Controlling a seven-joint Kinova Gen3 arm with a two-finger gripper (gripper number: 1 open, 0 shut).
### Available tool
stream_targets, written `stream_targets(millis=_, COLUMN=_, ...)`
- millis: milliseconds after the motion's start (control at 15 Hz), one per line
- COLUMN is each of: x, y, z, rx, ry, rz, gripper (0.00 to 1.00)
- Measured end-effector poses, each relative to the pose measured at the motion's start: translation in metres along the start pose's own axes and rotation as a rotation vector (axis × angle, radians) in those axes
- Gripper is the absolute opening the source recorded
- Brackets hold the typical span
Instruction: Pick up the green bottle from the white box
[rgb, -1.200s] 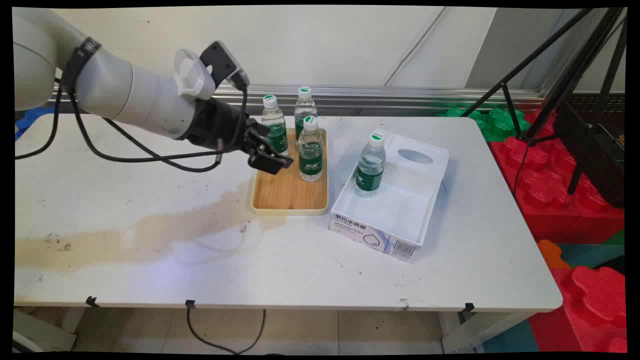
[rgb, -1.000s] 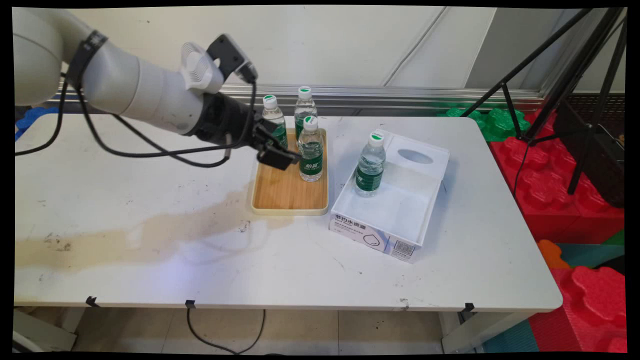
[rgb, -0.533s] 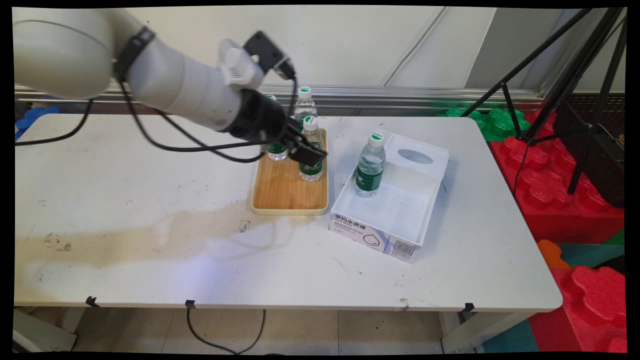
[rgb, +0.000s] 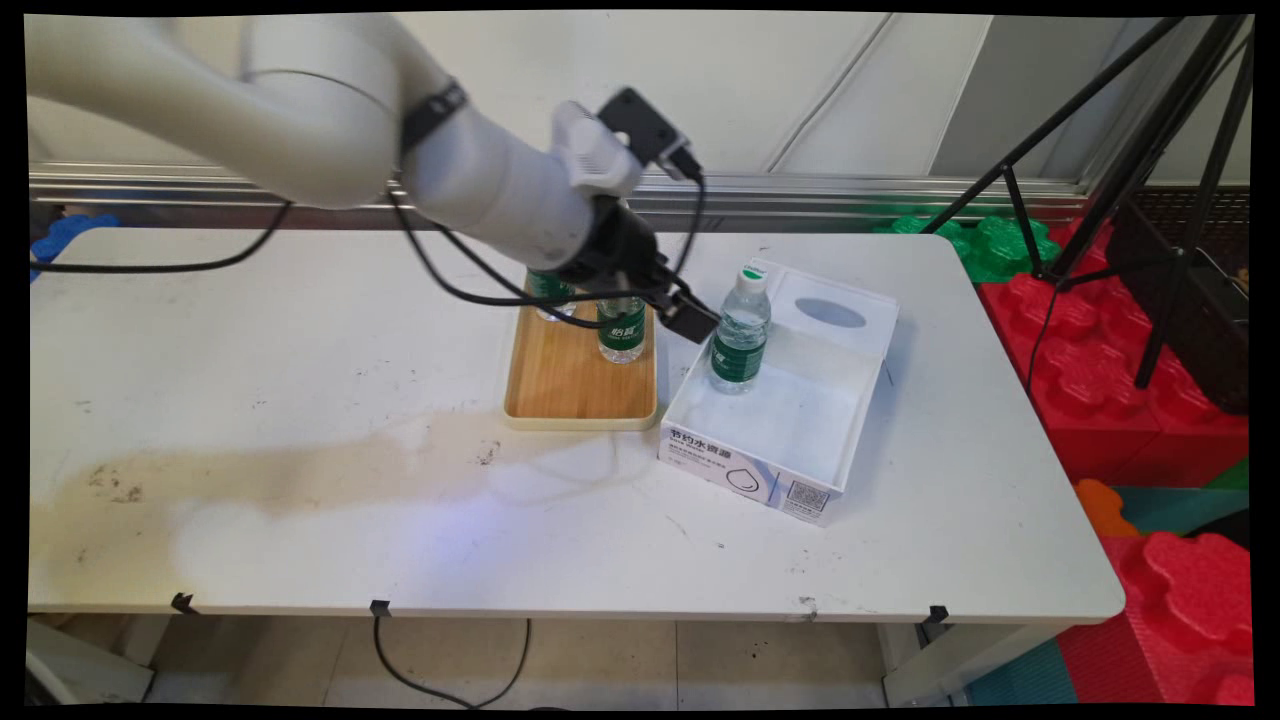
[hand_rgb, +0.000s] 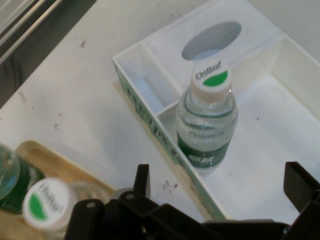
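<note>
while spread wide, end effector (hand_rgb: 217, 187) empty, near boxed bottle (hand_rgb: 206, 120)

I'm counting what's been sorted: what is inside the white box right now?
One water bottle with a green label stands upright inside the white box, near its far left corner; the floor beside it is bare. The open gripper hovers just left of it, holding nothing.

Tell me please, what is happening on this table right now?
The gripper is open and empty, hanging between the wooden tray and the white box. It is nearest to the water bottle standing upright inside the box. Bottles also stand on the tray, partly hidden by the arm; one shows clearly.
</note>
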Motion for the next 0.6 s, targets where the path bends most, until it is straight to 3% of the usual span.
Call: stream_targets(millis=600, x=0.022, y=0.01, z=0.079, rx=-0.009, ry=-0.03, rz=0.025, gripper=1.0)
